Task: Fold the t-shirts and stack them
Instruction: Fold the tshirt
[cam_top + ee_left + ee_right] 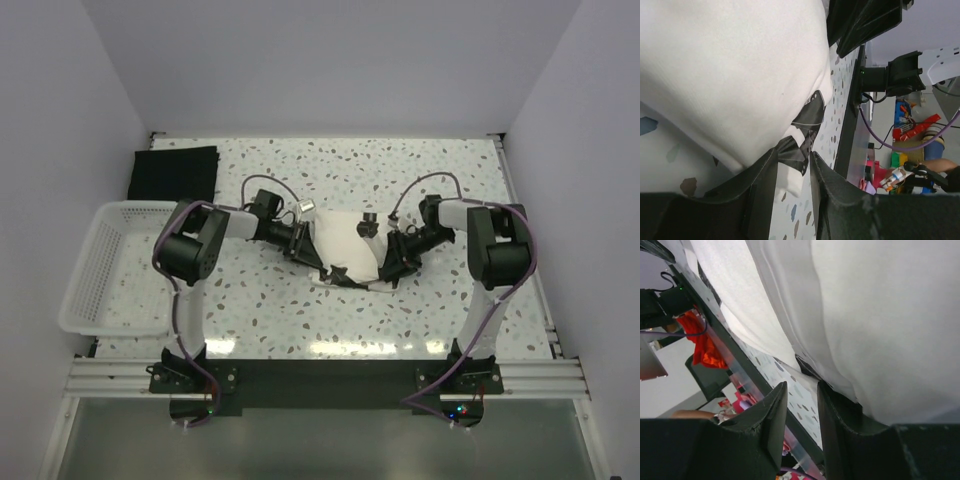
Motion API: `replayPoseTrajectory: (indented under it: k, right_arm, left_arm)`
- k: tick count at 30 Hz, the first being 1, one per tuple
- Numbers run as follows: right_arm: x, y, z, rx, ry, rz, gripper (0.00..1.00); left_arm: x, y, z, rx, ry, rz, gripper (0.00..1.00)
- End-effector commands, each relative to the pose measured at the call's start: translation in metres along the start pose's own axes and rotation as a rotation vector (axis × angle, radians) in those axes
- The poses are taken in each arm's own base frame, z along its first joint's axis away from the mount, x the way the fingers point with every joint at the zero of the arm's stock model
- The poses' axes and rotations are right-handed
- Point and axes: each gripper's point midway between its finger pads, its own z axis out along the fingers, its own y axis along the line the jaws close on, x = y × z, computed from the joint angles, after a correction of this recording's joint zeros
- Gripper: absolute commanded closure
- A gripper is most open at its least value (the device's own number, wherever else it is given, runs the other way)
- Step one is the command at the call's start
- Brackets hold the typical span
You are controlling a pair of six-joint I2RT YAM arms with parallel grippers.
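- Looking from above, I see the cream shirt [345, 242] bunched at the middle of the desk [420, 180], caught between my two arms.
- It makes a rough four-sided heap, about as wide as it is deep, so I can name no clear long axis. Its near edge runs left to right from one set of jaws to the other. I cannot tell which end is the collar.
- The black shirt [175, 172] lies flat and folded in the far left corner of the desk, long axis left to right, just beyond the basket [80, 272] and well apart from the cream one.
- Left jaws: the fingers [760, 185] stand a narrow gap apart at the shirt's left edge, and cream cloth [730, 75] and desk show beyond that gap, so they are not pinching it. A dark piece [800, 147] lies at the tips against the cloth; I cannot tell what it is.
- Right jaws: the fingers [772, 412] are a little apart at the shirt's right edge. Cream cloth [880, 315] drapes over one finger, and speckled desk shows through the gap. I cannot tell whether any cloth is gripped.
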Motion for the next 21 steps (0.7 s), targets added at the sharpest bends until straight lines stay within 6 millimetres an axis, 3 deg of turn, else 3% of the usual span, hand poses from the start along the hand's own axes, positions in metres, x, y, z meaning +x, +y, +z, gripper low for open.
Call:
replayPoseTrajectory:
  k: [1, 5, 7, 11, 14, 21]
  right_arm:
    - [-0.009, -0.021, -0.022, 0.125, 0.007, -0.117, 0.64]
    - [-0.005, -0.003, -0.037, 0.094, 0.039, -0.172, 0.64]
    - [-0.002, 0.014, -0.044, 0.051, 0.036, -0.196, 0.66]
    - [0.011, 0.031, -0.046, -0.022, 0.058, -0.18, 0.66]
    - [0.02, 0.024, -0.037, -0.016, 0.101, -0.164, 0.66]
    - [0.029, -0.019, -0.018, 0.08, 0.21, -0.058, 0.67]
  left_arm:
    - [-0.012, 0.02, -0.02, -0.144, -0.029, 0.104, 0.61]
    - [-0.019, -0.01, -0.03, -0.103, -0.026, 0.219, 0.62]
    - [-0.023, -0.036, -0.035, -0.072, -0.045, 0.297, 0.62]
    - [-0.006, -0.066, -0.02, -0.022, 0.021, 0.38, 0.63]
    - [0.01, -0.07, -0.002, -0.007, 0.077, 0.366, 0.64]
    - [0.032, -0.023, 0.017, -0.038, 0.136, 0.137, 0.63]
